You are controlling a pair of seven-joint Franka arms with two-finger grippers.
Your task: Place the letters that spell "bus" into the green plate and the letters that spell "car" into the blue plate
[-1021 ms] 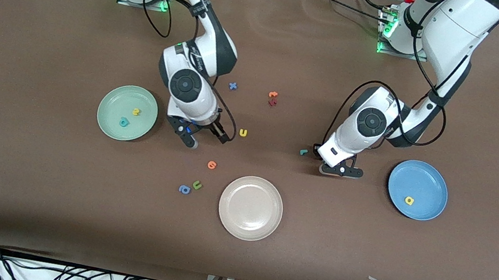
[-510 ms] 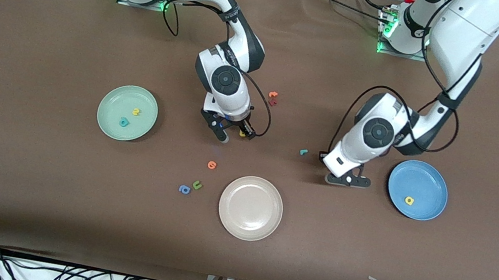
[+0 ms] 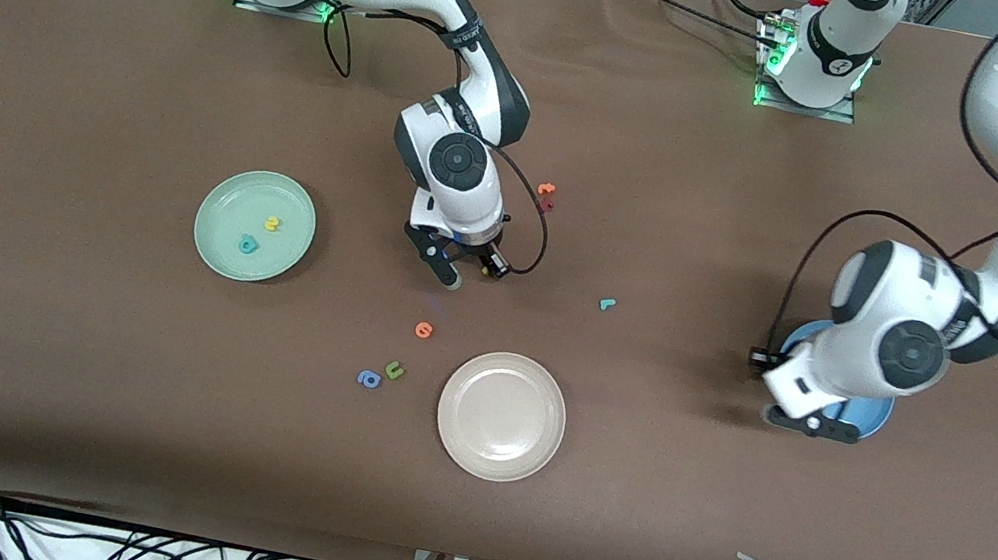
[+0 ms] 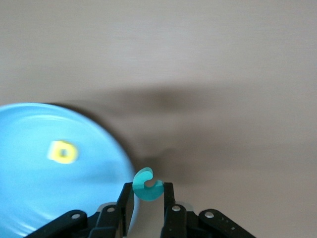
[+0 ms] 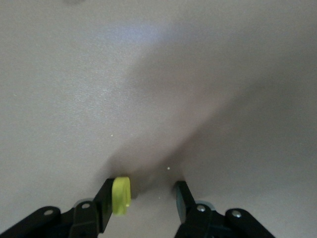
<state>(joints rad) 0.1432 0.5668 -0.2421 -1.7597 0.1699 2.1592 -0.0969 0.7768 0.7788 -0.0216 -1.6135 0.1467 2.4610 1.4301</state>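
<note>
Left gripper (image 4: 145,198) has swung from the table's middle to the blue plate (image 3: 872,412) rim — teal "c" (image 4: 147,185) pinched, delivery imminent. Right gripper (image 5: 143,196) narrows around yellow "u" (image 5: 121,195) — not yet clamped.

Brown table (image 3: 39,365): green plate (image 3: 214,237), blue plate (image 3: 872,412), beige plate (image 3: 501,415), scattered foam letters (image 3: 382,372)

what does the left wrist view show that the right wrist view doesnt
Only the left wrist view shows the blue plate with a yellow letter lying in it, and the left hand shut on a teal c beside the plate's rim. Only the right wrist view shows the right hand with its fingers apart and a yellow letter against one finger. Both show bare brown table.
</note>
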